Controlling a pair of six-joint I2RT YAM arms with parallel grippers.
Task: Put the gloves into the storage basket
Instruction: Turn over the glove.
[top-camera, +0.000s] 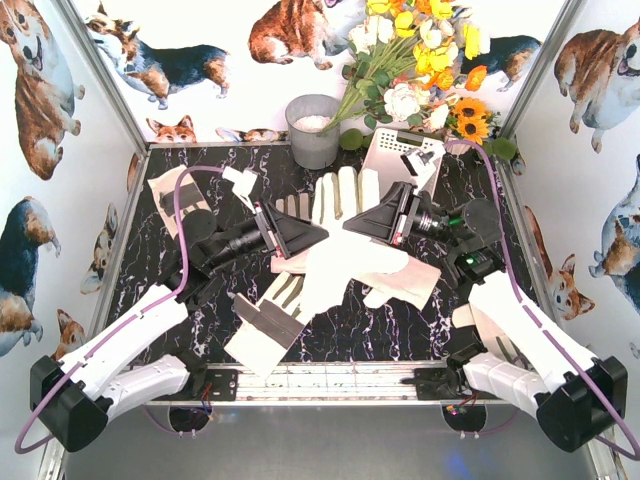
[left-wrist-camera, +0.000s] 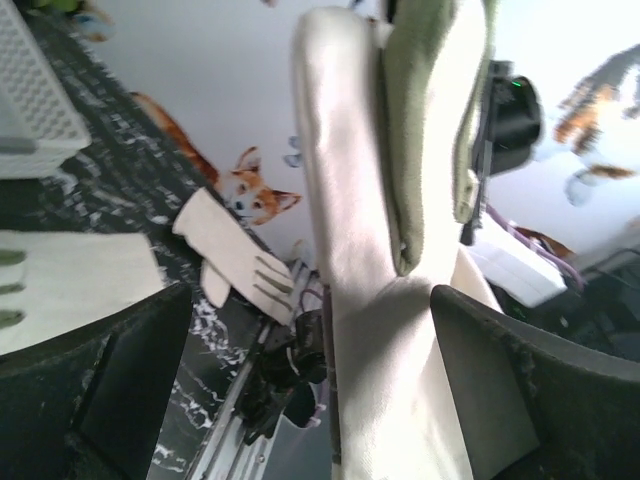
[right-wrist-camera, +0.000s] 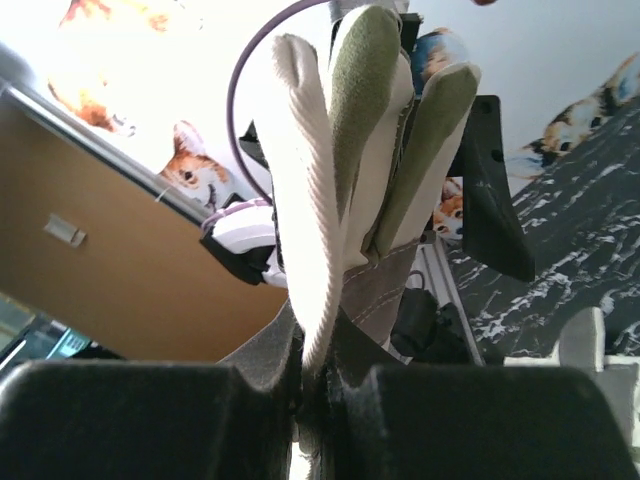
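Note:
My right gripper (top-camera: 350, 225) (right-wrist-camera: 315, 385) is shut on the middle of a cream glove with grey-green panels (right-wrist-camera: 345, 170) (top-camera: 335, 240). That glove stands up above the table and passes between the wide-apart fingers of my open left gripper (top-camera: 318, 233) (left-wrist-camera: 310, 390), which do not press on it (left-wrist-camera: 400, 330). Other gloves lie on the black marble table: one beyond the grippers (top-camera: 340, 190) (left-wrist-camera: 70, 285), one front right (top-camera: 395, 285) (left-wrist-camera: 235, 255), one front left (top-camera: 262, 328), one far left (top-camera: 168, 195). The white storage basket (top-camera: 400, 152) (left-wrist-camera: 30, 100) stands at the back right.
A grey metal bucket (top-camera: 312, 135) stands at the back centre, left of the basket. A bunch of artificial flowers (top-camera: 420, 60) leans over the basket. Corgi-print walls enclose three sides. A metal rail (top-camera: 320, 380) runs along the front edge.

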